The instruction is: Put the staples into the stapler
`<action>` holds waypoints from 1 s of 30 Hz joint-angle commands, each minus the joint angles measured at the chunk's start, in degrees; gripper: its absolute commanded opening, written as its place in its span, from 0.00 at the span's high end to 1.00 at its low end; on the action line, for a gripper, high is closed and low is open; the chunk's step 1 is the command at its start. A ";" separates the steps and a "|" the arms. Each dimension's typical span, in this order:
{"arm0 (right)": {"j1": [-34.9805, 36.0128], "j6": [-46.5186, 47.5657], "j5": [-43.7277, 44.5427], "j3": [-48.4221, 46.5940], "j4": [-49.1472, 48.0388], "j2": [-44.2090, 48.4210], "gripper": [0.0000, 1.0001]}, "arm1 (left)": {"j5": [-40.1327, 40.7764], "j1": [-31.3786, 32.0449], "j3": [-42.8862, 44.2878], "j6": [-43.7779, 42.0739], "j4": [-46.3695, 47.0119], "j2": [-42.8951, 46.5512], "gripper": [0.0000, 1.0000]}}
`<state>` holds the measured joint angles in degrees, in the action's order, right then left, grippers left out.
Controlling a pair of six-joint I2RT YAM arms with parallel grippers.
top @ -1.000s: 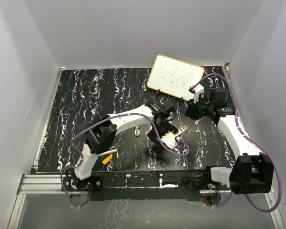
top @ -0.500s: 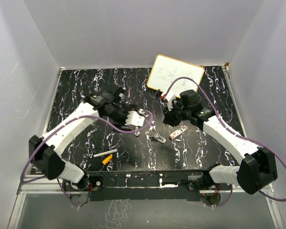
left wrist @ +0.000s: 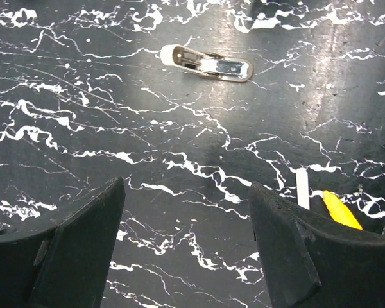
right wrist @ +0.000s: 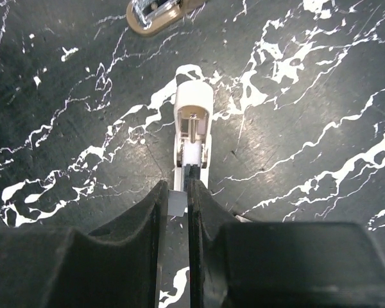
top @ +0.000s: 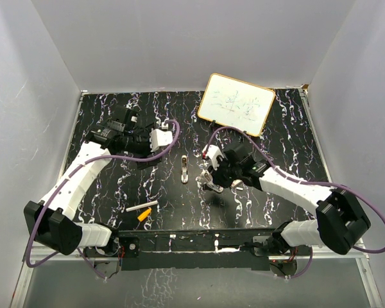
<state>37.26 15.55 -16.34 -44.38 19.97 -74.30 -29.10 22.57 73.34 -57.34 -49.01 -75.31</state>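
White/lt-grey stapler [right wrist: 192, 128]: lies flat on black marbled table [left wrist: 83, 96], centre of R wrist view, channel side up, long axis running away from cam; near end sits below the fingertips.
R gripper [right wrist: 178, 187]: almost closed; thin pale tab btwn the tips, appears to be the strip of staples, held above the stapler, so a pinch with narrow purchase.
L gripper [left wrist: 186, 186]: wide apart, nothing in it, hovering over bare table at upper left of top view, well apart from stapler.
Cream-and-chrome piece [left wrist: 205, 63]: loose on table, top centre of L wrist view; near stapler, not touching. Whether it carries any staples: can't tell.
White stick [left wrist: 301, 188] / orange piece [left wrist: 340, 210]: side by side, lower right of L wrist view; not in play.
Risk 1: staple strip tilts or slips out, since grip is narrow w/ no second hold.
Risk 2: hinged halves swing or flap shut if lifted; L gripper too far off to steady them.
Risk 3: stapler skids on the slick table into cream-and-chrome piece if pushed, not lifted.
Risk 4: staples misfeed; channel looks narrow, needs straight line-up.
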 commanded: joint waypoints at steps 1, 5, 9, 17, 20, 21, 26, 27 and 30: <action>2.48 -1.30 4.88 1.98 -8.14 0.20 0.90 | 0.15 -0.93 -0.61 3.30 3.36 0.37 0.24; 3.39 -3.21 8.03 2.37 -9.71 -0.86 0.91 | 0.19 -1.06 -0.58 3.39 3.99 -0.23 0.24; 4.22 -3.51 10.16 2.76 -10.78 -1.90 0.91 | 0.32 -1.12 -0.39 3.30 4.36 -0.56 0.24; 5.20 -3.28 10.73 2.98 -11.40 -2.72 0.91 | 0.62 -1.12 -0.31 3.11 4.45 -0.28 0.24; 5.90 -2.65 10.53 3.07 -11.47 -3.15 0.91 | 0.78 -1.12 -0.22 3.09 4.45 -0.22 0.24; 5.98 -2.59 10.46 3.07 -11.40 -3.33 0.91 | 0.84 -1.12 -0.13 3.11 4.45 -0.12 0.24; 6.11 -1.98 10.88 3.07 -11.27 -4.00 0.91 | 0.98 -1.08 0.04 3.37 4.53 -0.21 0.24; 6.16 -1.83 10.93 3.15 -11.27 -4.01 0.91 | 0.98 -1.12 0.01 3.38 4.54 -0.19 0.24; 6.13 -1.05 11.13 3.61 -11.50 -3.66 0.91 | 0.98 -1.12 -0.06 3.25 4.46 -0.15 0.24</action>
<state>43.13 13.45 -6.07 -41.39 11.75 -78.41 -27.42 21.80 73.10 -54.37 -43.92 -76.40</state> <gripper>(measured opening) 0.182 0.762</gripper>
